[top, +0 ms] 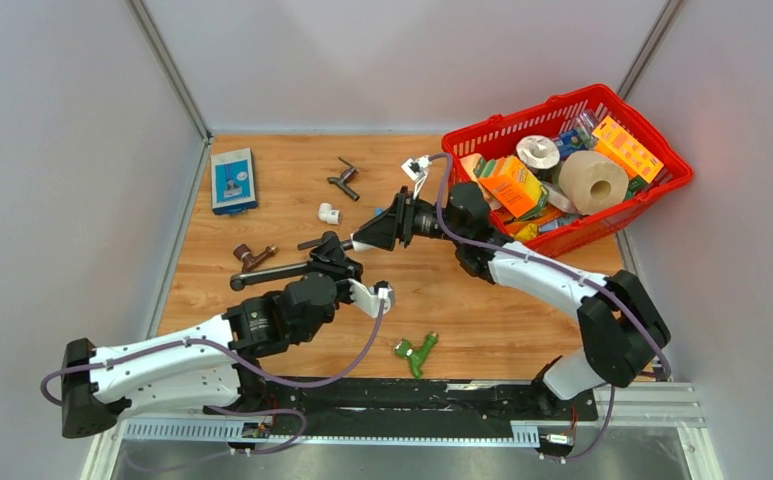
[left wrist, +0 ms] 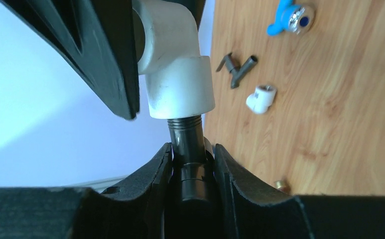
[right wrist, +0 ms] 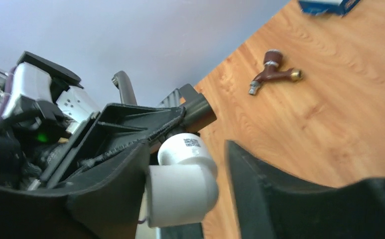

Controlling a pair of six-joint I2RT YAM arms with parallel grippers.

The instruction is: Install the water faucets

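My left gripper (top: 327, 252) (left wrist: 192, 149) is shut on the long dark-grey faucet (top: 272, 272) (left wrist: 186, 137) and holds it above the table. The faucet's threaded end sits in a white elbow fitting (left wrist: 180, 84) (right wrist: 180, 191). My right gripper (top: 364, 238) (right wrist: 188, 149) is open around that elbow. One finger touches it and a gap shows at the other. The green faucet (top: 415, 352) lies near the front edge. The blue-handled faucet (left wrist: 290, 20) lies on the wood farther back.
A brown tap (top: 252, 257) (right wrist: 275, 72), a small dark tap (top: 344, 178) (left wrist: 240, 69) and a loose white elbow (top: 329, 213) (left wrist: 261, 98) lie on the table. A blue box (top: 233, 180) lies back left. A red basket (top: 662, 165) full of goods stands back right.
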